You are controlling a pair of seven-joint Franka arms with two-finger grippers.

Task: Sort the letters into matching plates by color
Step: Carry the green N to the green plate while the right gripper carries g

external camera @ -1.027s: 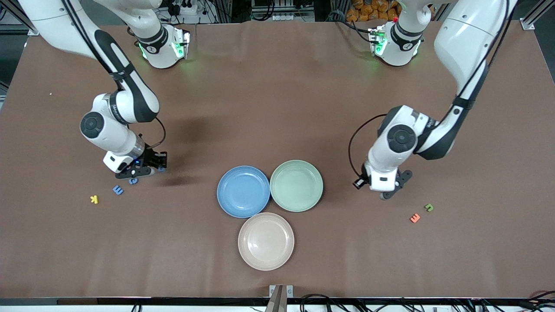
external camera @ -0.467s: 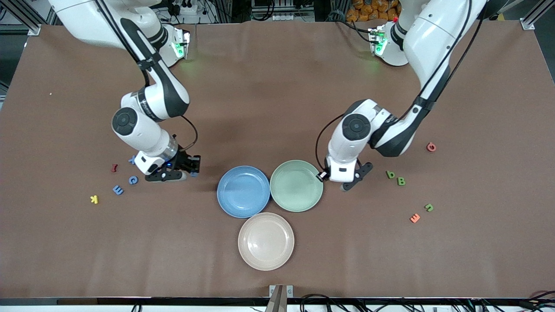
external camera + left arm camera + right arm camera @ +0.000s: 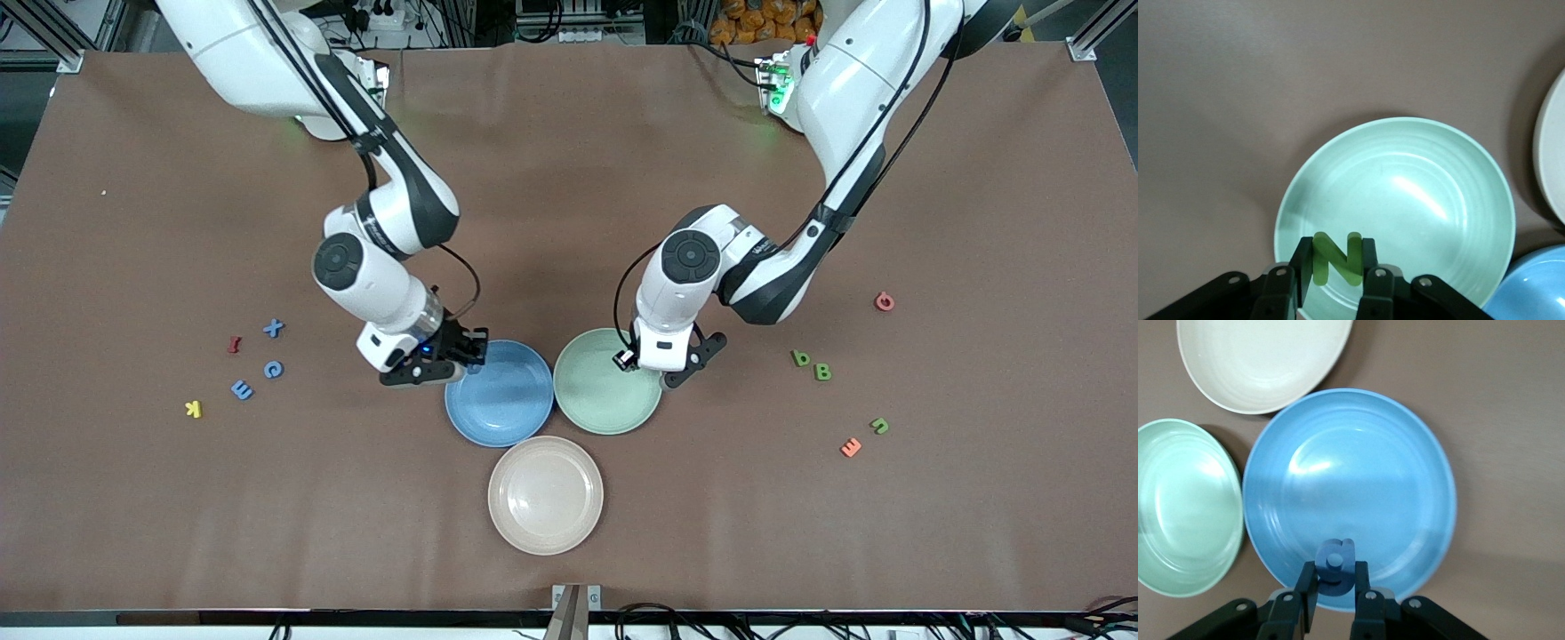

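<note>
Beige plate [image 3: 545,495] is sitting nearest the front camera, empty, with bare tabletop [image 3: 569,160] lying open on every side but the one facing the other two plates.

Blue plate [image 3: 500,393] and pale green plate [image 3: 607,381] are lying side by side just above it in the front view, rims touching or nearly so; all three are bunching into a tight cluster.

Right gripper [image 3: 1333,590] is hanging over the blue plate's rim at the right arm's end, fingers pinching a blue letter [image 3: 1335,562].

Left gripper [image 3: 1337,280] is hanging over the green plate's rim at the left arm's end, fingers clamping a green letter N [image 3: 1337,258].

Toward the right arm's end, loose letters are lying well apart from the plates: yellow K [image 3: 193,409], blue E [image 3: 242,389], blue C [image 3: 274,369], red I [image 3: 235,344], blue X [image 3: 273,328].

Toward the left arm's end: orange E [image 3: 851,447], green J [image 3: 879,426], green B [image 3: 823,372], green b [image 3: 800,358], red G [image 3: 884,301].
</note>
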